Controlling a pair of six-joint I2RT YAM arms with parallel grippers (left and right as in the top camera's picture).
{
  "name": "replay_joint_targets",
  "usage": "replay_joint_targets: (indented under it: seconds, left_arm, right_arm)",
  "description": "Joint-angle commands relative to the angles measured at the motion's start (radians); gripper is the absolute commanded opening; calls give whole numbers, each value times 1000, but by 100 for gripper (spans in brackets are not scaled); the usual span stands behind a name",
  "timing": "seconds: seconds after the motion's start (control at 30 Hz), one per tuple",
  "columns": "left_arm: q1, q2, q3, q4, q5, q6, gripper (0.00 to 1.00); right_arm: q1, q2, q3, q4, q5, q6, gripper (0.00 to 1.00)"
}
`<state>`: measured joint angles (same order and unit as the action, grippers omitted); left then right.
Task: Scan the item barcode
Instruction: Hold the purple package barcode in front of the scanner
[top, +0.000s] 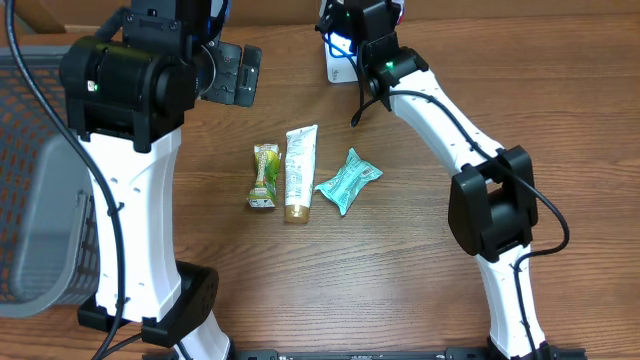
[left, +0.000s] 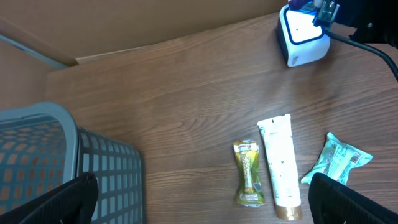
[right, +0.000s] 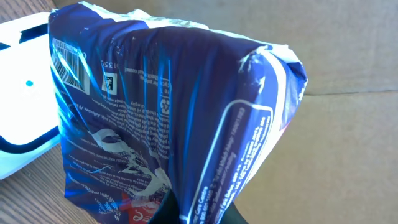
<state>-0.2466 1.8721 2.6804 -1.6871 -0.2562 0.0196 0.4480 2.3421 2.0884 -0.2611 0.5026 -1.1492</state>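
Overhead view: brown wood-grain worktop (top: 400, 300) carries everything. Landmark = boxy white barcode scanner with blue trim (left: 301, 37), at the far edge.

Grey slatted plastic basket (left: 62, 155): well apart from the scanner, over on the left arm's side.

Crinkly blue plastic packet (right: 161, 124): this is the task item. It is off the worktop, hanging just beside the scanner and pinched from below by the right end effector (right: 193, 211), which is clamped on the packet's lower edge.

Left end effector (left: 211, 199): fingers wide apart, nothing in them, well apart from the scanner.

Three items lie flat and well apart from the scanner, toward the arm bases:
- white squeeze tube with a gold cap (top: 300, 172), about straight out from the scanner
- teal crumpled sachet (top: 348, 181), on the tube's right-arm side
- green-yellow narrow sachet (top: 264, 176), on the tube's left-arm side

Black-and-white barcode (right: 68, 62) sits on the packet's upper corner, the corner nearest the scanner.

Step in hand looks like presenting the code. Doing it well:
- The barcode panel faces the wrist camera more than the scanner face, so roll the wrist to turn that corner square to the window.
- The plastic is wrinkled and shiny, so tilt it slightly to kill glare.
- Hold it steady and close, without touching the scanner.
- Don't squeeze harder, as creases across the bars could spoil the read.
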Motion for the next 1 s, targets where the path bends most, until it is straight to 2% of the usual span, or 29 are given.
replay_joint_targets:
  seconds: [0.0, 0.43, 0.53, 0.7, 0.97]
  left_arm:
    - [5, 0, 5, -2, -16, 14, 100]
    - [5, 0, 5, -2, -16, 14, 100]
    - [5, 0, 5, -2, -16, 14, 100]
    - [5, 0, 5, -2, -16, 14, 100]
    - [5, 0, 5, -2, -16, 14, 99]
  right_arm:
    - [14, 16, 3, -28, -27, 3, 4]
    - [61, 16, 3, -24, 57, 2, 4]
    - [61, 16, 3, 62, 142, -12, 4]
    - [61, 16, 3, 312, 302, -82, 4]
    - [49, 76, 3, 319, 396, 46, 4]
